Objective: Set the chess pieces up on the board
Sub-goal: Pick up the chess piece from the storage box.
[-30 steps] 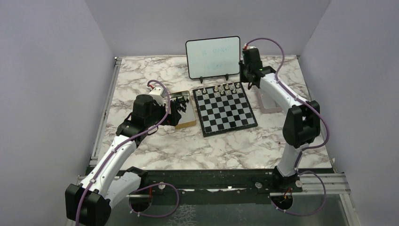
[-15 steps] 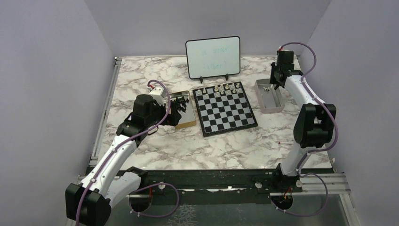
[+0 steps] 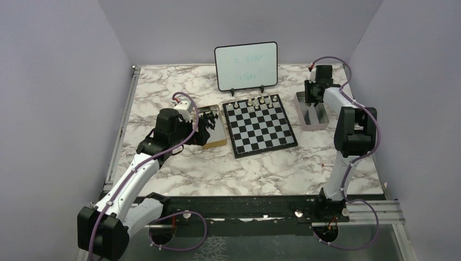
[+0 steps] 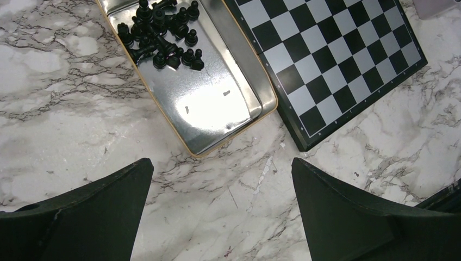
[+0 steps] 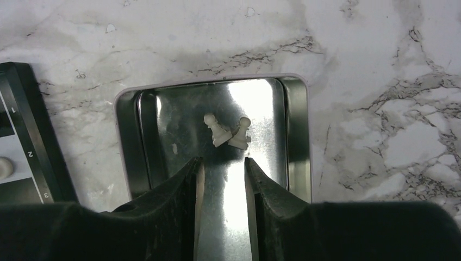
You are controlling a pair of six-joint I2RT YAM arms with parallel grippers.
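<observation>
Chess pieces of the pale set stand in two rows along the far edge of the board. The board lies flat in the middle of the marble worktop. The other squares that you can see on the board carry no piece.

You find two more pale pawns inside the shallow metal tray, which is just to the right of the board. They are close together and touch at their bases. From the pictures I cannot tell for sure if they stand or lie.

Your right tool hangs directly over this tray. In the wrist view the two pawns are just ahead of its tips and apart from them. Its fingers have only a narrow gap between them, and nothing is in this gap.

Your left tool is above the worktop, near the corner of a gold-rimmed tin that sits just beside the left edge of the board. Its fingers are spread wide apart and they hold nothing. The black pieces lie in a loose heap at one end of this tin.

Behind the board, a whiteboard stands on a small stand. It carries some faint writing that is too pale to read.
</observation>
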